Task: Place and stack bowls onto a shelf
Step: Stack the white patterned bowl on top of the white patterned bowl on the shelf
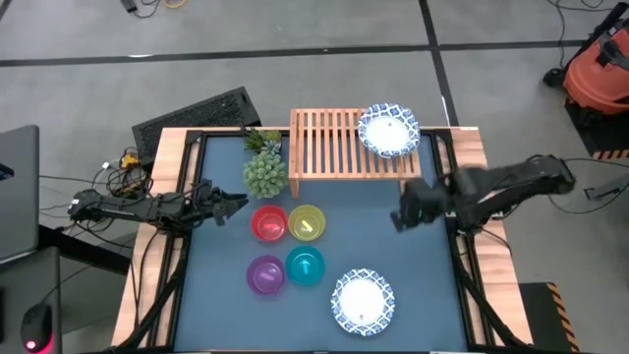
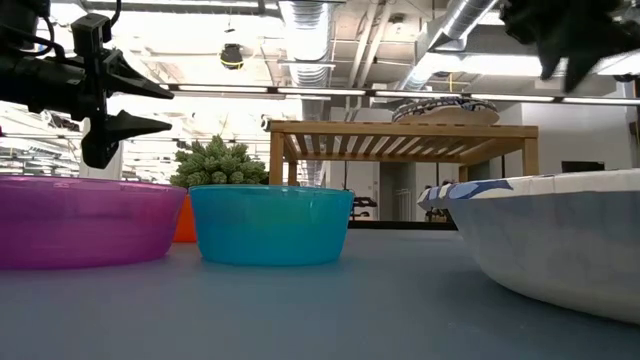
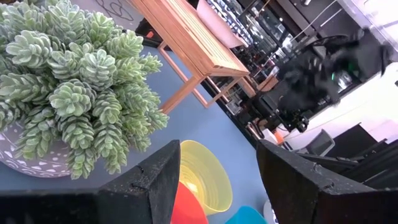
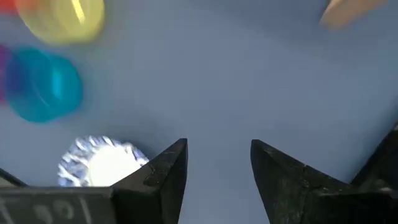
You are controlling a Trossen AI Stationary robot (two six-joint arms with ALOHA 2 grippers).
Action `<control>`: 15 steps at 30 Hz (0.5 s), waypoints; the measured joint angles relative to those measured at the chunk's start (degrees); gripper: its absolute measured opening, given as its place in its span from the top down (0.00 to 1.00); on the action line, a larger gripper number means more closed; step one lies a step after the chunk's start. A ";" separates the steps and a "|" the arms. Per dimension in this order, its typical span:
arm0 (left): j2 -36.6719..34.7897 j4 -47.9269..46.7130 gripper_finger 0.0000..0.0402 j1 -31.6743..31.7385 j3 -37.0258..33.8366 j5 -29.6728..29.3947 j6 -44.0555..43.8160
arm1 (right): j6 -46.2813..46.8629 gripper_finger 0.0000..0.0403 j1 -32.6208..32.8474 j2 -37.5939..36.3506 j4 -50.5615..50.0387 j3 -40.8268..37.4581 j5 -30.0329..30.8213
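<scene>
A white blue-rimmed bowl (image 1: 389, 131) rests on the right end of the wooden shelf (image 1: 334, 147). Another white bowl (image 1: 363, 301) sits on the table near the front; it also shows in the right wrist view (image 4: 102, 160). Red (image 1: 269, 223), yellow (image 1: 307, 223), purple (image 1: 265, 274) and teal (image 1: 305, 265) bowls stand together mid-table. My right gripper (image 1: 401, 215) is open and empty, above the table in front of the shelf's right end. My left gripper (image 1: 236, 205) is open and empty at the left, beside the plant.
A green spiky plant (image 1: 264, 173) in a grey pot stands left of the shelf, close to my left gripper. The wooden table frame (image 1: 470, 285) runs along the edges. Bare blue table lies between the small bowls and the right edge.
</scene>
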 joint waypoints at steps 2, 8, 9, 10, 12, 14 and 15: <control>0.02 -0.01 0.51 0.01 0.00 0.12 -0.04 | 3.94 0.50 4.65 1.82 4.92 -3.19 -0.06; 0.01 0.00 0.51 -0.01 0.01 0.12 -0.30 | 9.33 0.50 12.25 8.32 22.40 -8.62 -0.10; 0.02 0.00 0.51 -0.01 0.01 0.11 -0.46 | 9.29 0.50 12.90 9.77 24.35 -8.75 -0.11; 0.02 0.00 0.51 0.00 0.01 0.11 -0.46 | 9.15 0.50 13.50 11.32 25.76 -8.75 -0.12; 0.01 0.00 0.51 0.01 0.01 0.11 -0.48 | 8.81 0.50 14.39 14.45 28.53 -8.78 -0.25; 0.02 0.00 0.51 0.01 0.01 0.09 -0.50 | 8.35 0.50 15.04 17.04 30.56 -8.79 -1.04; 0.00 0.00 0.51 0.00 0.01 0.09 -0.50 | 7.68 0.50 15.28 18.17 31.57 -8.79 -2.18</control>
